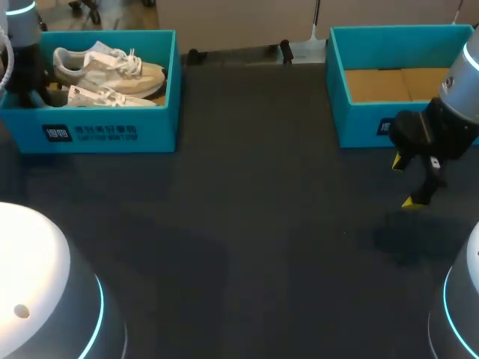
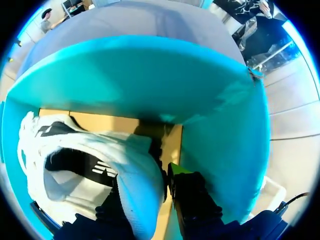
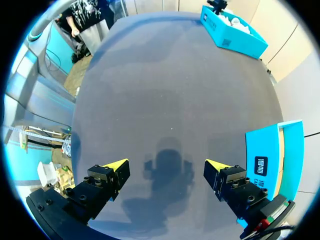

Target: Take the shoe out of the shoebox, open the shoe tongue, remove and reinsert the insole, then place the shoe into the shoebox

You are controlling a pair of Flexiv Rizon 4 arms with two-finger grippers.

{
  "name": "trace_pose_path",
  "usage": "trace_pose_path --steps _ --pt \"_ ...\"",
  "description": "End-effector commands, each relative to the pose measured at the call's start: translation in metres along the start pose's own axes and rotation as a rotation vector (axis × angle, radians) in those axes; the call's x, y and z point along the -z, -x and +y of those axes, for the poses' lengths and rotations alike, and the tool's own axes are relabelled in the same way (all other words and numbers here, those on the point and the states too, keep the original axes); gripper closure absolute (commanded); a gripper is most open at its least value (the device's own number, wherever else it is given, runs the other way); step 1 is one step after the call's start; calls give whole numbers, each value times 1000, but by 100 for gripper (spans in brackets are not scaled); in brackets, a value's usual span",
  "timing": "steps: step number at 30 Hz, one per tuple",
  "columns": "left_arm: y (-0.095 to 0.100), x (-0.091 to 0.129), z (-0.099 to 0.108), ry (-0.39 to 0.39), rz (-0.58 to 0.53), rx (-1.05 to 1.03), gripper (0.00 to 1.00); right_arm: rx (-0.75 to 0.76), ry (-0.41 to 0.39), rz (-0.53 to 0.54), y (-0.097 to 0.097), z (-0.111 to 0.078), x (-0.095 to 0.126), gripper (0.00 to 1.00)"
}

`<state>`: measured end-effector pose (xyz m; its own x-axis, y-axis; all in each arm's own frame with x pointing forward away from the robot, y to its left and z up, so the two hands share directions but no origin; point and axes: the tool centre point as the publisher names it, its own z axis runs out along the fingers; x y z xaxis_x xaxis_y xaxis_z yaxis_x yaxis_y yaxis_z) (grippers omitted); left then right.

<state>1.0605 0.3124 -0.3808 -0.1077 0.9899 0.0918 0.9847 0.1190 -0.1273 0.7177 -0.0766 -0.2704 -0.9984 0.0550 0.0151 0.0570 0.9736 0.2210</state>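
1. Closest to the head camera are the smooth white domed housings of my left arm (image 1: 34, 284) and right arm (image 1: 460, 299), each edged with a thin cyan light ring.
2. Beyond them the table (image 1: 247, 224) is dark and matte, with a cloth-like look.
3. My right gripper (image 1: 408, 182) is black and blocky with wedge-shaped yellow tips. It hangs over the table just in front of the second box (image 1: 359, 127), jaws spread wide with nothing between them, and its shadow falls on the cloth below.
4. That second box is a teal card tray with a bare brown cardboard floor.
5. The shoebox (image 1: 161, 97) at the far left is the same teal card, rectangular, with white print on its front wall. It holds a pair of shoes (image 1: 112, 71), pale cream and white lace-up trainers lying on their sides, one behind the other.
6. From the head view I see only my left arm's dark wrist going down into the shoebox's left end. The left wrist view shows the inside: a smooth teal wall, a brown floor, and one shoe (image 2: 135, 165) with a white mesh upper and dark lining. One end of it is right at my left gripper (image 2: 147, 177), and the gripper has closed on it.
7. The right wrist view shows the shoebox far off across the table and a corner of the second box just beside my right gripper.
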Motion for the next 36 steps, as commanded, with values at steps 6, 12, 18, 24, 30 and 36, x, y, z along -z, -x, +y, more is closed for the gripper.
trace_pose_path --steps 6,12,18,24,30,36 --pt "-3 16 8 -30 -1 73 100 0 -1 -1 -1 0 0 0" --pt "0 25 3 -27 6 118 100 0 -1 -1 -1 0 0 0" --pt "-4 39 2 -12 -18 135 100 0 -1 -1 -1 0 0 0" --pt "-9 60 -1 -2 -39 153 100 0 -1 -1 -1 0 0 0" --pt "-14 96 -10 42 -46 170 100 0 -1 -1 -1 0 0 0" --pt "-14 129 -20 64 -37 172 100 0 -1 -1 -1 0 0 0"
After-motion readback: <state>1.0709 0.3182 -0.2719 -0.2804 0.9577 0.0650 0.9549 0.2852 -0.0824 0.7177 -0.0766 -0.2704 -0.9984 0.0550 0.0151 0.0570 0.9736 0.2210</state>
